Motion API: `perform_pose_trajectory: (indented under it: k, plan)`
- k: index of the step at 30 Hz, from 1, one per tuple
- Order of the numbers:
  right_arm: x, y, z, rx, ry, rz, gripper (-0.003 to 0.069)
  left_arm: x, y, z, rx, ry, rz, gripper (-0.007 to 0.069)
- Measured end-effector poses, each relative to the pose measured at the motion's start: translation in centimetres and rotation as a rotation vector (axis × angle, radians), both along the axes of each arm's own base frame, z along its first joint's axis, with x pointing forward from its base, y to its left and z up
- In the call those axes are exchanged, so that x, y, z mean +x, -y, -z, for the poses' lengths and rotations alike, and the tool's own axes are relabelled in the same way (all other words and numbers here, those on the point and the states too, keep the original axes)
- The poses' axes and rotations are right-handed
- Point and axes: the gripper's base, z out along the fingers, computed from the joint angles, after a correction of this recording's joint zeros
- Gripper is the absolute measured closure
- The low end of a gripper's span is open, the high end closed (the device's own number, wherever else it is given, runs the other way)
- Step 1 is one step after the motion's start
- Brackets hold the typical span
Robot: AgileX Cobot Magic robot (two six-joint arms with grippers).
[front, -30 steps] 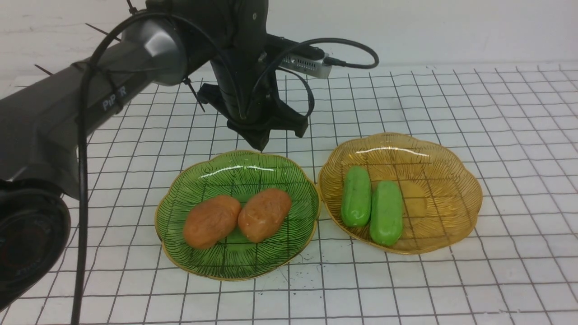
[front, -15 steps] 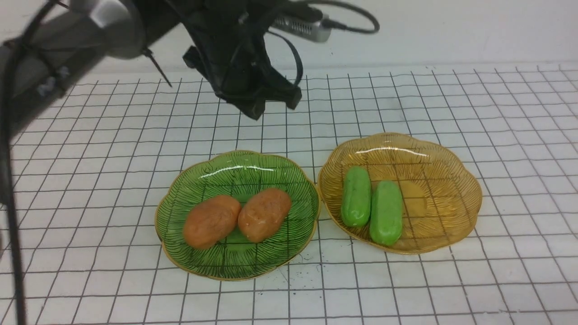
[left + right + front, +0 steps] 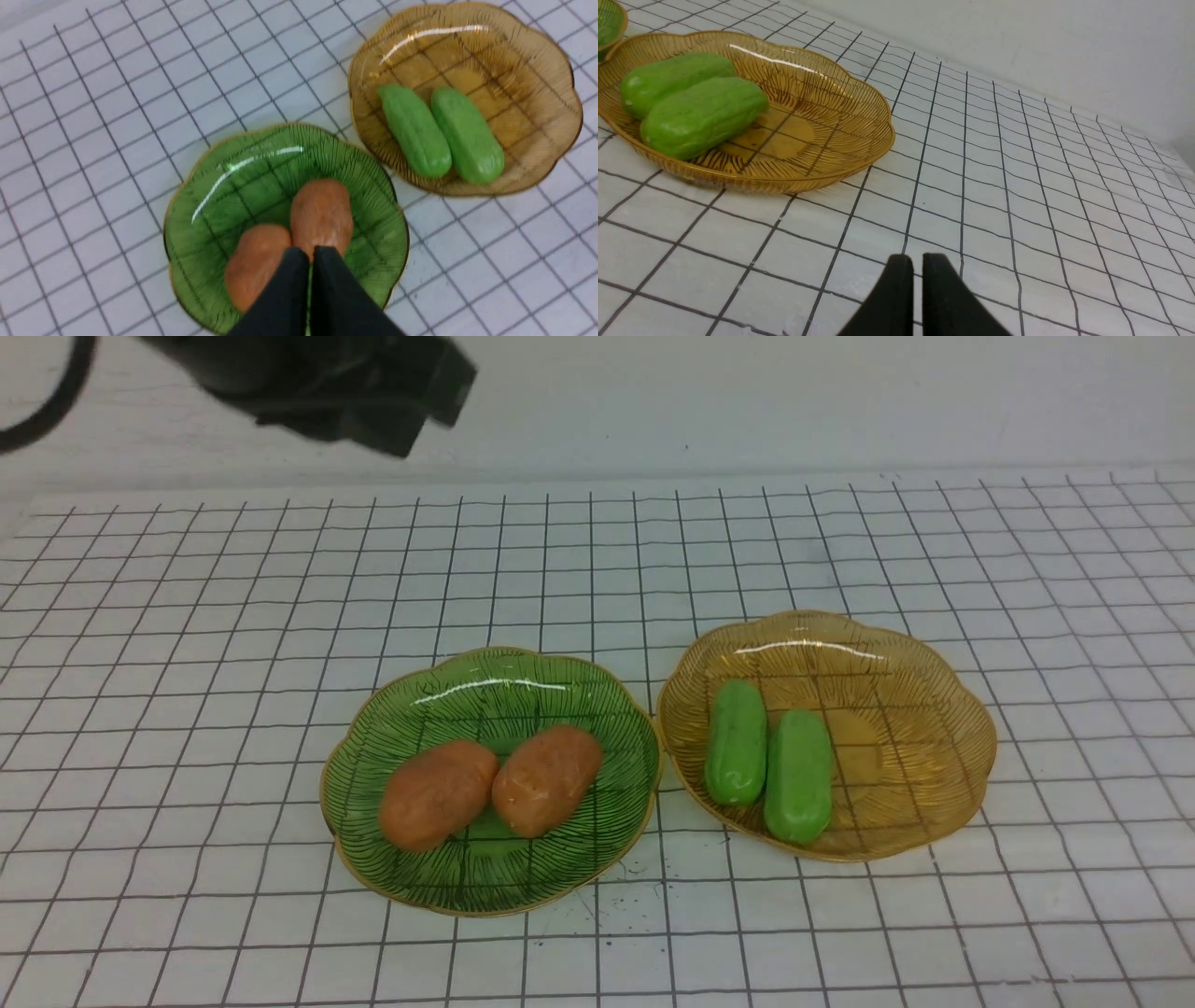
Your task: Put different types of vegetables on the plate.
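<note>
On your gridded bench two scalloped glass plates sit side by side, their rims almost touching. The green plate, on the left, holds both potatoes, lying at a slant and pressed against each other in the middle of the dish. The amber plate, on the right, holds both cucumbers, laid parallel and touching along their sides, in the plate's left half; its right half is bare. So each plate carries one kind of vegetable only. Your left gripper hangs high above the green plate, over the two potatoes, with its jaws pressed together and nothing between them. Your right gripper sits low over the bench to the right of the amber plate, jaws likewise drawn together with only a thin slit showing, holding nothing. In the front view you see only a dark blurred piece of the left arm in the upper left corner.
</note>
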Motion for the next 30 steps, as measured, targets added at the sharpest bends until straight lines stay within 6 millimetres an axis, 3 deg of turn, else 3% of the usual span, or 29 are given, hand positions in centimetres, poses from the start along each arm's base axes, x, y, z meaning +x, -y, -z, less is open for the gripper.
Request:
perform_pose_trajectory:
  k: [4, 10, 12, 18, 21, 25, 27, 30]
  plan:
    - [0.0, 0.0, 0.0, 0.0, -0.001, 0.0, 0.0633, -3.4, -2.3, 2.4, 0.077, -0.041, -0.018, 0.0632]
    - [0.0, 0.0, 0.0, 0.005, -0.002, 0.001, 0.0633, -6.4, -4.4, 4.5, 0.126, -0.062, -0.068, 0.0632]
    - [0.0, 0.0, 0.0, 0.052, -0.003, 0.008, 0.0633, -8.3, -5.5, 5.7, 0.108, -0.076, -0.107, 0.0632]
    - [0.0, -0.1, 0.0, 0.202, -0.018, 0.031, 0.0633, -11.7, -7.2, 7.3, 0.079, -0.076, -0.142, 0.0632]
    - [0.0, -0.1, 0.0, 0.238, -0.021, 0.038, 0.0633, -14.7, -8.7, 8.7, 0.042, -0.048, -0.149, 0.0632]
    - [0.0, -0.1, 0.0, 0.245, -0.021, 0.04, 0.0633, -17.3, -9.8, 10.7, -0.082, 0.128, -0.125, 0.0632]
    - [0.0, -0.1, 0.0, 0.246, -0.022, 0.04, 0.0633, -17.5, -9.9, 11.4, -0.107, 0.178, -0.116, 0.0632]
    - [0.0, -0.1, 0.0, 0.248, -0.022, 0.04, 0.0633, -18.3, -10.2, 12.4, -0.25, 0.487, -0.076, 0.0632]
